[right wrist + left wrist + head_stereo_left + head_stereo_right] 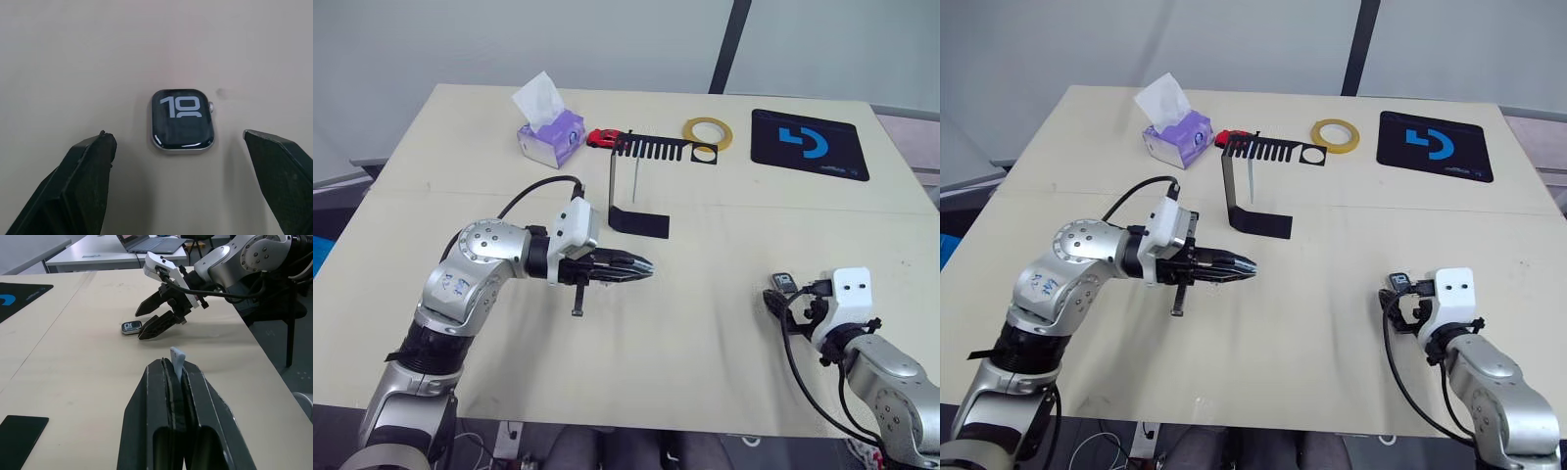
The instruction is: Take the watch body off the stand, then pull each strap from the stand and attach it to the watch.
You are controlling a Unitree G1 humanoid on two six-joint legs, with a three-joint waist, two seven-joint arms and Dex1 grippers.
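Lying flat on the table, screen up, the watch body sits just ahead of the spread right gripper. Well apart, the left gripper pinches a strap pointing toward it.

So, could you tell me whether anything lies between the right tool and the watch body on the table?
Nothing visible does. The watch body lies flat on bare table, and the open right tool hovers straddling it.

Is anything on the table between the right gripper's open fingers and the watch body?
No. In the right wrist view the watch body lies flat on bare table, just ahead of the open right gripper, untouched.
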